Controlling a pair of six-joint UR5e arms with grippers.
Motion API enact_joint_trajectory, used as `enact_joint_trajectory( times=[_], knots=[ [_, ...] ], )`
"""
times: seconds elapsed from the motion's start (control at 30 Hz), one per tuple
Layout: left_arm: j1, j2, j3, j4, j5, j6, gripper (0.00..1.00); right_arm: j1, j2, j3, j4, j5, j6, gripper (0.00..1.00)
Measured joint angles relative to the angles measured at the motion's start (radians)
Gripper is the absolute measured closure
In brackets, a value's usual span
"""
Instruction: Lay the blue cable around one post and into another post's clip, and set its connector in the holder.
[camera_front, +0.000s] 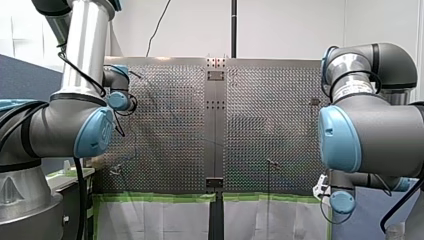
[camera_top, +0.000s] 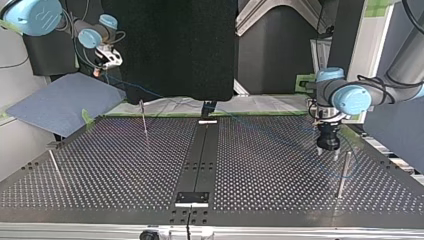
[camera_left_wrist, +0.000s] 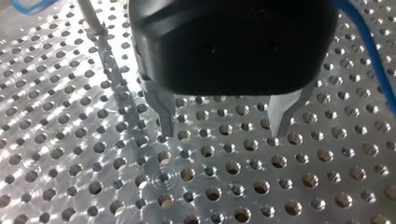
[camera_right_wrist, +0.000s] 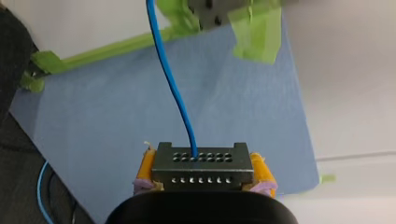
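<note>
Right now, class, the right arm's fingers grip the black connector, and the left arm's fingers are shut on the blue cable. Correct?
No: the left wrist view shows my left arm's fingers open, the blue cable beside them. My right arm's fingers grip the black connector.

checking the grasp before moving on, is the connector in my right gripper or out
In: the black connector sits clamped between the yellow pads of my right gripper, blue cable running out of it.

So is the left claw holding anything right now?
No, the fingers of the left claw stand apart above the perforated table with nothing between them.
</note>
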Motion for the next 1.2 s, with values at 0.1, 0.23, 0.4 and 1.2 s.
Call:
enact_joint_trajectory(
  times=[0.1,0.23,0.4,1.2],
  knots=[
    [-0.004,0.0,0.0,0.0,0.001,-0.001,0.0,0.009,-0.016,-0.002,0.001,-0.025,-0.025,0.98],
    [-0.009,0.0,0.0,0.0,0.002,-0.001,0.0,0.024,-0.046,-0.003,0.013,-0.058,-0.059,0.98],
    [-0.016,0.0,0.0,-0.002,0.001,-0.001,0.0,0.041,-0.087,-0.003,0.037,-0.1,-0.076,0.98],
    [-0.09,0.004,0.0,-0.165,0.028,0.021,0.0,0.062,-0.229,-0.003,0.041,-0.122,0.001,0.98]
  ],
)
